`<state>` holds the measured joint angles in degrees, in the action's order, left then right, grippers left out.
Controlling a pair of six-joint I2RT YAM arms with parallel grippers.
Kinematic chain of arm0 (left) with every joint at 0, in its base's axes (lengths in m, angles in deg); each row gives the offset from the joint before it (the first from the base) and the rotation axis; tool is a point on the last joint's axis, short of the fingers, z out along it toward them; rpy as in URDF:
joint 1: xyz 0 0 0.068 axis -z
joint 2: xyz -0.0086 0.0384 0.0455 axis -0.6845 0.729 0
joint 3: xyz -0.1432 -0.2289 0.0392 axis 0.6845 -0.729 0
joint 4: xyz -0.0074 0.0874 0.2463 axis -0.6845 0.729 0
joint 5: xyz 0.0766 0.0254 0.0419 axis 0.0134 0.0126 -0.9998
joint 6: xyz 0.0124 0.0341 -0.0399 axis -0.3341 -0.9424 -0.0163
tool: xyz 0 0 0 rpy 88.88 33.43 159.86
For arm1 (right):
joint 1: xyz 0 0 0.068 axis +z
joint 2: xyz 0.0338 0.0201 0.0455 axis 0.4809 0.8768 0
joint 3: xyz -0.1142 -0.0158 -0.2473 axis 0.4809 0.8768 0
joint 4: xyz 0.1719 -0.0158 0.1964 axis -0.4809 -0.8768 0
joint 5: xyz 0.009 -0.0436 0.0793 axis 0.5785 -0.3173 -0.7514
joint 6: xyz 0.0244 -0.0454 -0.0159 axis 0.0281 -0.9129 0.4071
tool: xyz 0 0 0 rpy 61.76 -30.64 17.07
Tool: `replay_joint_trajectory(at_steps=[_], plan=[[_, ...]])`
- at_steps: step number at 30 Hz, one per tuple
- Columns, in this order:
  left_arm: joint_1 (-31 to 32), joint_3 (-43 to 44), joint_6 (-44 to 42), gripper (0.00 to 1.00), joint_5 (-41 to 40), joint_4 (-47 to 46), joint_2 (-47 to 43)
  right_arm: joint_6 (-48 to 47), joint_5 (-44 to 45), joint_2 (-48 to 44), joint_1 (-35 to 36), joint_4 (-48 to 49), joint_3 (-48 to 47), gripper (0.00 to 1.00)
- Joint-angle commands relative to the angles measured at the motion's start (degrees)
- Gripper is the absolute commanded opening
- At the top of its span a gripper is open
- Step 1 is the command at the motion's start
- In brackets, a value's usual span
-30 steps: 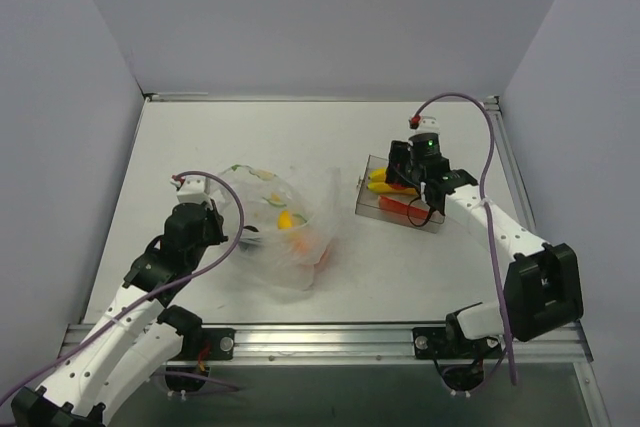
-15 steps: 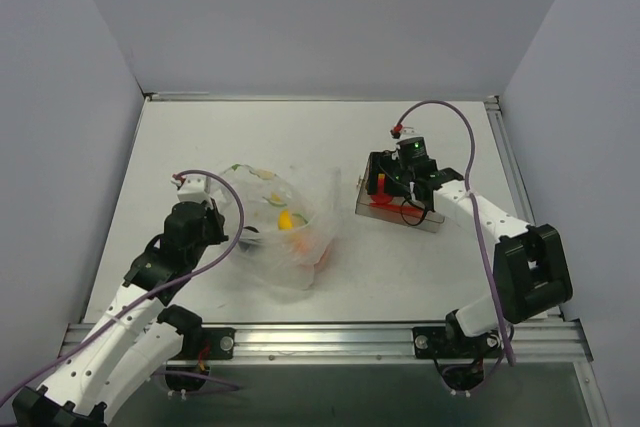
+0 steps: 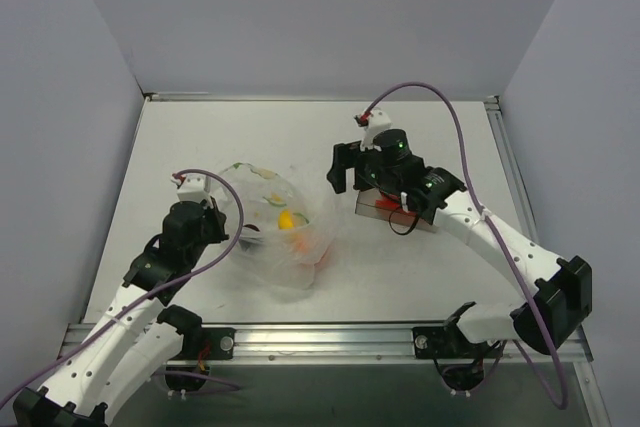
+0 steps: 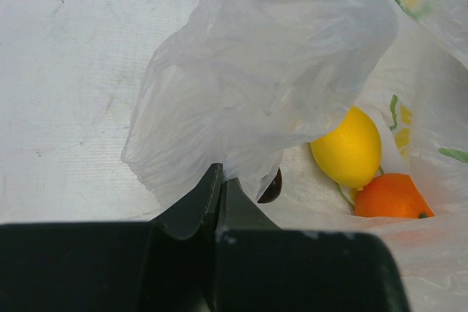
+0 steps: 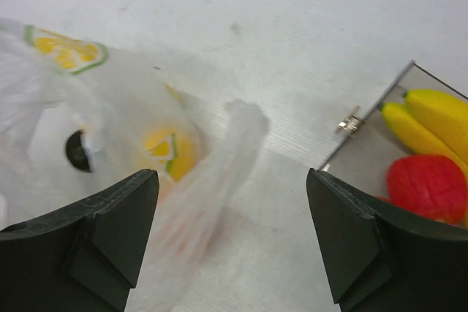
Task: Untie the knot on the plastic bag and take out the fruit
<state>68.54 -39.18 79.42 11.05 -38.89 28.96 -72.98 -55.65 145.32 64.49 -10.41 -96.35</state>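
Observation:
The plastic bag (image 3: 282,230) lies crumpled left of centre, whitish with green-yellow prints. My left gripper (image 4: 221,174) is shut on a fold of its left edge (image 3: 215,221). Inside the bag sit a yellow ball (image 4: 348,147), an orange ball (image 4: 391,196) and a dark ball (image 4: 272,187). My right gripper (image 5: 232,217) hangs open and empty over the table between the bag and the clear box (image 3: 400,211), also seen from above (image 3: 345,173). A loose bag handle (image 5: 219,173) lies below its jaws. The box holds bananas (image 5: 428,122) and a red piece (image 5: 428,184). The knot is out of view.
The clear box has a small metal latch (image 5: 349,119) on the side facing the bag. Grey walls close in the table on the left, back and right. A purple cable (image 3: 420,97) loops above the right arm.
My right gripper has swung left from above the box to the gap beside the bag, its jaws opening wider. The left arm and the bag have not moved.

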Motion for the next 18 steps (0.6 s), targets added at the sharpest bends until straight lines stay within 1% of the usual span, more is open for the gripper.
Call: replay_joint_trajectory(at_steps=[1, 2, 3, 8, 10, 12, 13, 15, 18], plan=[[-0.5, 0.1, -0.5, 0.0, 0.8, -3.0, -0.7, -0.5, -1.0, -0.1, 6.7, -0.5, -5.2, 0.82], [-0.5, 0.1, -0.5, 0.0, 0.8, -3.0, -0.7, -0.6, -1.6, 0.9, 8.1, -0.5, -6.4, 0.82], [-0.5, 0.0, -0.5, 0.0, 0.9, -2.9, -0.8, -1.0, -1.9, 2.6, 11.2, -0.4, -8.4, 0.82], [-0.6, -0.2, -0.5, 0.0, 1.1, -2.9, -1.3, -1.8, -5.1, 9.4, 17.9, 0.8, -14.1, 0.79], [-0.5, -0.3, -0.4, 0.0, 1.3, -2.7, -1.5, -1.4, -5.9, 13.4, 19.7, 0.9, -16.5, 0.76], [-0.5, -0.3, -0.1, 0.0, 1.3, -2.4, -2.0, -0.7, -7.7, 17.3, 20.3, 1.3, -17.9, 0.73], [-0.5, -0.3, 0.0, 0.0, 1.3, -2.4, -2.1, 0.3, -8.3, 18.6, 20.6, 1.6, -18.6, 0.7], [-0.5, -0.3, 0.2, 0.0, 1.2, -2.1, -2.3, 0.8, -9.3, 22.2, 21.3, 2.0, -20.3, 0.67], [-0.5, -0.4, 0.4, 0.0, 1.4, -2.0, -2.8, 1.8, -9.1, 26.4, 21.7, 2.8, -21.6, 0.62]])
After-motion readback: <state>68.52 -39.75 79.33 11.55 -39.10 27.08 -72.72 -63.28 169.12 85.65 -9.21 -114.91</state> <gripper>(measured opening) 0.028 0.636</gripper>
